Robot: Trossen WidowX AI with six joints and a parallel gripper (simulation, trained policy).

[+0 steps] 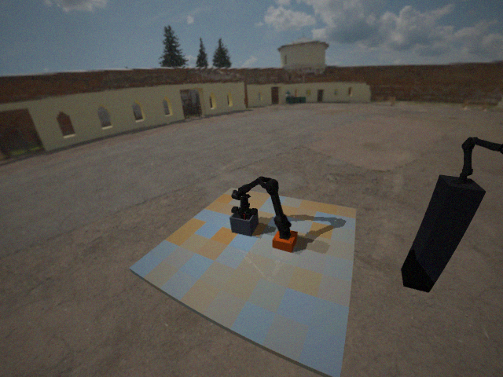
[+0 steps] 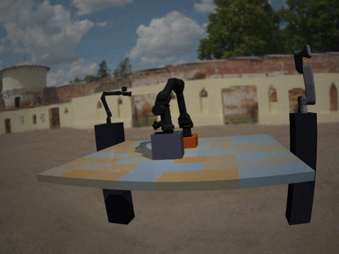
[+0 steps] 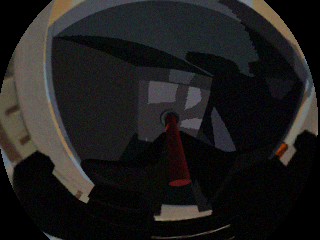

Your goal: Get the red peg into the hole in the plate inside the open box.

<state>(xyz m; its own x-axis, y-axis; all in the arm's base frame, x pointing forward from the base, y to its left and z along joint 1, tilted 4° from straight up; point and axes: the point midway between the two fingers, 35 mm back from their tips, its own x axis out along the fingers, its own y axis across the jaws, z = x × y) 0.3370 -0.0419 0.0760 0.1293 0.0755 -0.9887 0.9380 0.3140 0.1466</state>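
Observation:
The open dark grey box [image 1: 241, 227] [image 2: 167, 146] [image 3: 90, 100] stands on the table. My gripper [image 3: 172, 135] points down into it; its fingertips are hidden behind the box wall in the exterior view. The fingers are shut on the red peg [image 3: 177, 157] [image 1: 244, 216], inside the box. In the wrist view the peg's far tip lies over the dark ring of the hole [image 3: 164, 119] in the grey plate [image 3: 147, 125]. Whether the tip is in the hole or just above it cannot be told.
The arm's orange base [image 1: 284, 242] [image 2: 190, 141] stands close to the box. The box walls surround the fingers. The patchwork table [image 1: 240, 283] [image 2: 202, 174] carries both. Other arms on dark pedestals [image 1: 445, 231] [image 2: 302, 136] stand beyond the table.

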